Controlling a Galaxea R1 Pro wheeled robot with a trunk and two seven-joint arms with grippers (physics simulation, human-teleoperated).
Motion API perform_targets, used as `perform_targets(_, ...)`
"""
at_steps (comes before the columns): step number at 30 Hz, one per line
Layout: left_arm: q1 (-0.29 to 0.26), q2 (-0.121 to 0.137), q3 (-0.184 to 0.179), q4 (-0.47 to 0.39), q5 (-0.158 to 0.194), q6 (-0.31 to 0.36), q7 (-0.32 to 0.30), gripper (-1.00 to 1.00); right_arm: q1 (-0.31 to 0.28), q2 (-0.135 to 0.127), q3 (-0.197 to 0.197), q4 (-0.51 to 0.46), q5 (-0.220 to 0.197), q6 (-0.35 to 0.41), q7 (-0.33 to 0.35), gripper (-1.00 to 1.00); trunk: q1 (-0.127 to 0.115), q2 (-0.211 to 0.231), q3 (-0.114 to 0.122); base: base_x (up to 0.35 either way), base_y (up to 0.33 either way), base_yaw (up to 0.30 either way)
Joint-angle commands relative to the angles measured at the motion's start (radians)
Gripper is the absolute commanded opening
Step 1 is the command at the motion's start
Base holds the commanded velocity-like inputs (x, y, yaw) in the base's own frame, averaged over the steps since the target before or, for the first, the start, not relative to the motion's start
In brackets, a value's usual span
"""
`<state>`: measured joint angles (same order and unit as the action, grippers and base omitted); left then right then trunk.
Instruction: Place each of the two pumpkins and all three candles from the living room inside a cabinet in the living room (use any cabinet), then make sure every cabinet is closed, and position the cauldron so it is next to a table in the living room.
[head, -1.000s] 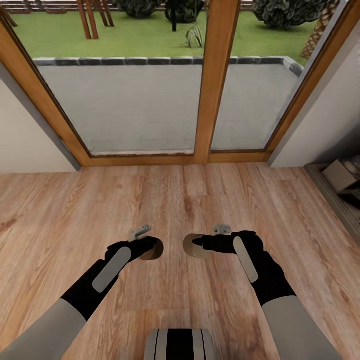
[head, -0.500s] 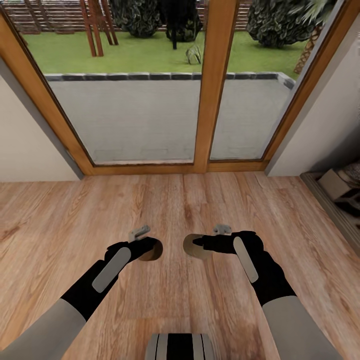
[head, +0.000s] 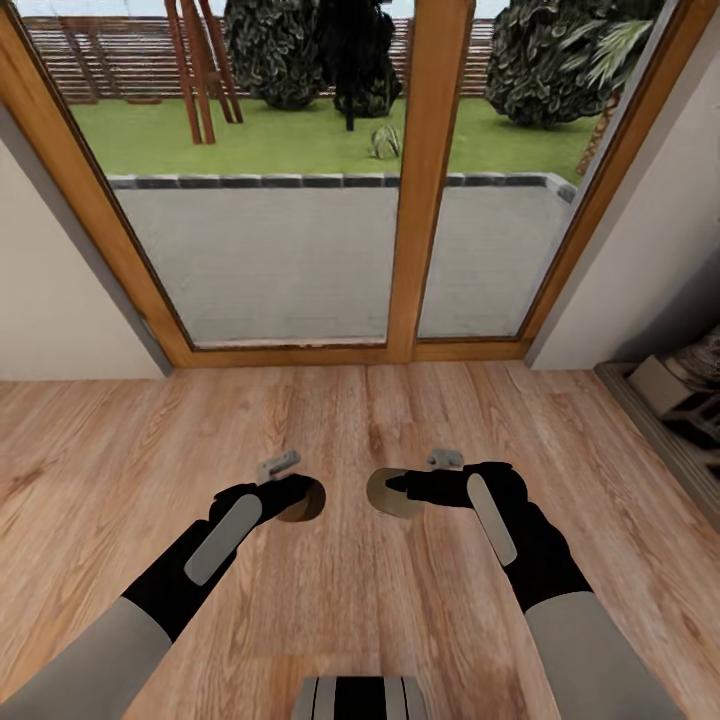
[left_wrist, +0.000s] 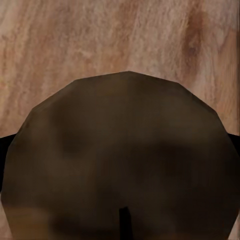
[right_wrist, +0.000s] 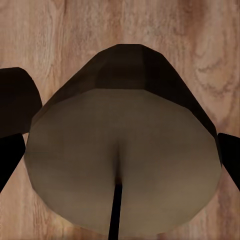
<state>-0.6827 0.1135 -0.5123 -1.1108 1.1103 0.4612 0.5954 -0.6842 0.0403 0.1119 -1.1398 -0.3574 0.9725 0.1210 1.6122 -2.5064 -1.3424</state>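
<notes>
Each of my grippers holds a squat grey-beige candle above the wood floor. In the head view the left gripper (head: 300, 496) is shut on one candle (head: 310, 503), and the right gripper (head: 396, 489) is shut on another candle (head: 383, 497); the two candles face each other a short gap apart. In the left wrist view the candle (left_wrist: 120, 155) looks dark and close. In the right wrist view the other candle (right_wrist: 120, 170) shows its pale end with a thin wick, and a black finger (right_wrist: 9, 157) stands beside it.
A wood-framed glass door (head: 430, 180) stands ahead, with a paved terrace and lawn beyond it. White walls flank the door. A low dark unit (head: 672, 415) holding boxes sits on the floor at the right edge. Wood floor (head: 360, 420) lies between me and the door.
The whole picture has slid downward and more of the garden shows, so the camera has moved. Both arms and their candles keep the same pose.
</notes>
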Motion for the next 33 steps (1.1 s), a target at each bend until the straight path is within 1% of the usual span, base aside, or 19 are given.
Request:
perform_targets(1, 0.0, 0.0, 0.001, 0.001, -0.001, 0.001, 0.0, -1.0, 0.0, -0.001, -0.001, 0.0, 0.0, 0.0, -0.001, -1.0, 0.0, 0.0, 0.004, 0.0, 0.0, 0.0)
perform_targets(3, 0.0, 0.0, 0.015, 0.003, -0.001, 0.001, 0.0, -1.0, 0.0, -0.001, -0.001, 0.0, 0.0, 0.0, -0.001, -1.0, -0.001, 0.001, 0.012, 0.0, 0.0, 0.0)
perform_targets(4, 0.0, 0.0, 0.05, 0.018, -0.002, 0.001, 0.0, -1.0, 0.0, -0.002, -0.001, 0.0, 0.0, 0.0, -0.005, -1.0, -0.002, 0.001, 0.016, 0.0, 0.0, 0.0)
perform_targets(5, 0.0, -0.001, 0.063, 0.038, -0.001, 0.001, 0.0, -1.0, 0.0, -0.002, -0.001, 0.001, -0.001, 0.0, -0.012, -1.0, -0.002, 0.001, 0.019, 0.0, 0.0, 0.0)
perform_targets(7, 0.0, -0.001, 0.072, 0.066, -0.002, 0.001, 0.0, -1.0, 0.0, -0.002, -0.001, 0.001, -0.001, 0.0, -0.037, -1.0, -0.003, 0.002, 0.027, 0.0, 0.0, 0.0)
perform_targets(9, 0.0, -0.001, 0.076, 0.088, -0.003, 0.001, 0.0, -1.0, 0.0, -0.002, -0.001, 0.002, -0.002, 0.0, -0.082, -1.0, -0.004, 0.002, 0.035, 0.0, 0.0, 0.0)
perform_targets(10, 0.0, -0.001, 0.077, 0.098, -0.005, 0.001, 0.0, -1.0, 0.0, 0.001, -0.002, 0.002, -0.003, 0.0, -0.129, -1.0, -0.004, 0.002, 0.039, 0.0, 0.0, 0.0)
perform_targets(13, -0.001, 0.001, 0.079, 0.108, -0.006, 0.001, 0.0, -1.0, 0.0, 0.007, -0.003, 0.003, -0.004, -0.001, -0.238, -1.0, -0.006, 0.003, 0.05, 0.0, 0.0, 0.0)
perform_targets(15, -0.002, 0.002, 0.085, 0.111, -0.006, 0.001, 0.0, -1.0, 0.0, 0.008, -0.003, 0.003, -0.004, -0.001, -0.271, -1.0, -0.007, 0.004, 0.058, 0.0, 0.0, 0.0)
perform_targets(19, -0.003, 0.002, 0.132, 0.116, -0.007, 0.002, 0.0, -1.0, 0.0, 0.008, -0.004, 0.004, -0.005, -0.003, -0.293, -1.0, -0.008, 0.005, 0.074, 0.0, 0.0, 0.0)
perform_targets(27, -0.001, 0.0, 0.14, 0.129, -0.008, 0.001, 0.0, -1.0, 0.0, 0.009, -0.003, 0.003, -0.004, -0.011, -0.294, -1.0, -0.012, 0.006, 0.104, 0.0, 0.0, 0.0)
perform_targets(33, -0.001, -0.001, 0.14, 0.154, -0.007, 0.001, -0.002, -1.0, 0.0, 0.009, -0.003, 0.003, -0.008, -0.011, -0.294, -1.0, -0.034, 0.047, 0.123, 0.0, 0.0, 0.0)
